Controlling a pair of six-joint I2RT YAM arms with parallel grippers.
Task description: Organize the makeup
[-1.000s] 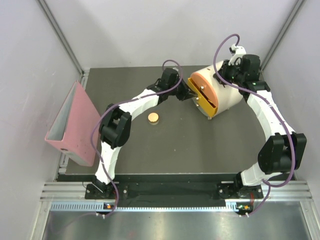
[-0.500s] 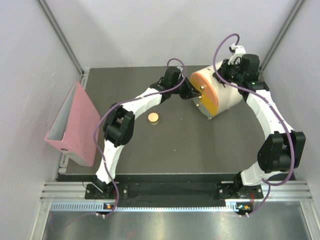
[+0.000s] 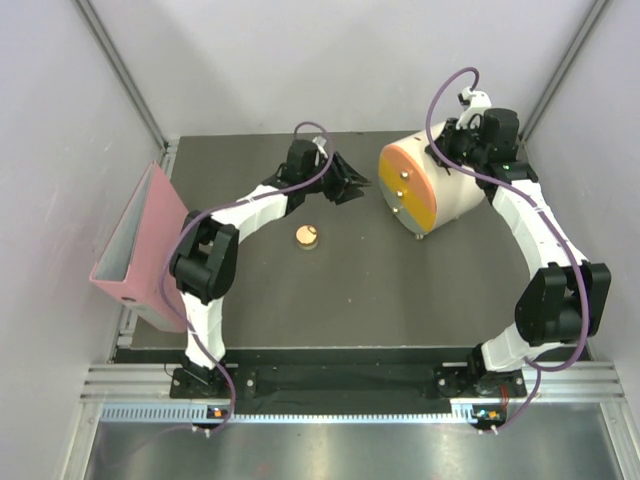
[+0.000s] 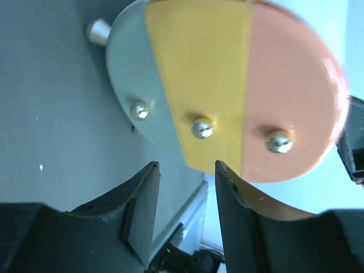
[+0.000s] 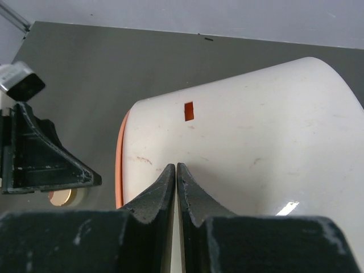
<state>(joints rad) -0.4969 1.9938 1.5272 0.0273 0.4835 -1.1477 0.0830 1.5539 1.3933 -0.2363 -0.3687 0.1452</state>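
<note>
left gripper [image 3: 352, 180] is open, jaws partway apart with nothing between them and touching nothing. it's pointed at the front of the box [image 3: 443, 196], a short gap away. in the wrist view the middle knob [image 4: 202, 128] on the yellow drawer lines up just above the gap between the fingers. all three drawer fronts sit flush. right gripper [image 5: 176, 169] is clenched shut on nothing, fingers pressed together, tips right at the box's white top near the back. can't tell if it's actually pushing on it. the compact [image 3: 307, 236] sits alone on the table [image 3: 330, 300], left of the box and near the left forearm, clear of both grippers. pink binder [image 3: 140, 250] leans at the left edge.
</note>
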